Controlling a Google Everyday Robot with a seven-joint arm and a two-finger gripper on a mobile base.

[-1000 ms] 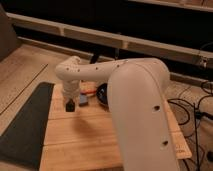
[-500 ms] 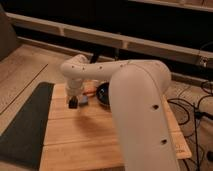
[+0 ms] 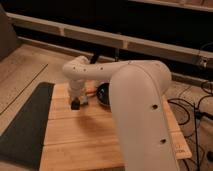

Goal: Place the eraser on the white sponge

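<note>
From the camera view, my gripper [image 3: 76,102] hangs near the bench's [image 3: 75,142] left edge, toward its far corner, beside the black pan [image 3: 103,95]. The small dark block at its tip looks like the eraser [image 3: 75,105]. I cannot tell whether my jaws grip it. I judge it light and stiff, best pinched across its narrow sides.

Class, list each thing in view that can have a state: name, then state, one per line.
gripper: low over the table's left rear
arm: bent, reaching left across the table
pan: resting on the table, partly hidden by the arm
mat: flat, beside the table's left edge
eraser, white sponge: cannot be made out
</note>
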